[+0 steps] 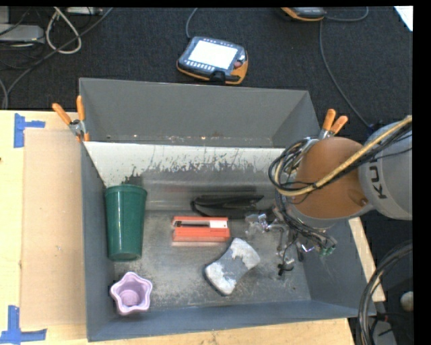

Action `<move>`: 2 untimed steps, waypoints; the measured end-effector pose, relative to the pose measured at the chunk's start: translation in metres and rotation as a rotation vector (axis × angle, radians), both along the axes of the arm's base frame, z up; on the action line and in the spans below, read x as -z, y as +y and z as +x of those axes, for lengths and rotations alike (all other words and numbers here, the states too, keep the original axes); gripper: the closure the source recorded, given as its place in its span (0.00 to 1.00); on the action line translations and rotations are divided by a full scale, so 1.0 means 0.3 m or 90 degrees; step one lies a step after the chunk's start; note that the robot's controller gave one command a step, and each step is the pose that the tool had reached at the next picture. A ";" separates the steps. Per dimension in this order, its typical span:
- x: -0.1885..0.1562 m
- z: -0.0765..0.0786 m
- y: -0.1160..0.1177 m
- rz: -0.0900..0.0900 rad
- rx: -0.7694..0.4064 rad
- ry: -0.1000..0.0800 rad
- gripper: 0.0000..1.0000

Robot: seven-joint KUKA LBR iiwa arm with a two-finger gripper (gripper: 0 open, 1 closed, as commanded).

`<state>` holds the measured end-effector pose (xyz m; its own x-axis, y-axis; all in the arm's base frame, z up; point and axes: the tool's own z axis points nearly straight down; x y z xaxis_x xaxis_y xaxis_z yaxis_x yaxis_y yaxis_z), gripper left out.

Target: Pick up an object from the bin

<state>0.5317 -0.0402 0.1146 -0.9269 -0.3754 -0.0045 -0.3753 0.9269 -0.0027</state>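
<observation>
Grey-white lump (231,267) just beside gripper (285,264); apart

A crumpled grey-and-white lump (231,267) lies slantwise on the floor of the grey bin (195,114), right of centre near the front wall. A flat red-orange block (200,231) lies just behind it, apart.

Dark floor (121,47), near black, across the top of the view. Lying on it:
- handheld controller (212,59), orange and black casing, pale lit screen facing up
- loop of pale cables (64,30) at far left
- thin dark cable (322,54) running downward at right
- orange-edged item (306,11), cut off by the top edge

At the top right corner, a bright patch (404,15).
</observation>
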 end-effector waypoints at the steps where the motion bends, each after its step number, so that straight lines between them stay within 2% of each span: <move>1: 0.053 -0.064 0.089 0.002 0.170 0.009 0.00; 2: 0.151 0.013 0.137 0.000 0.113 0.000 0.00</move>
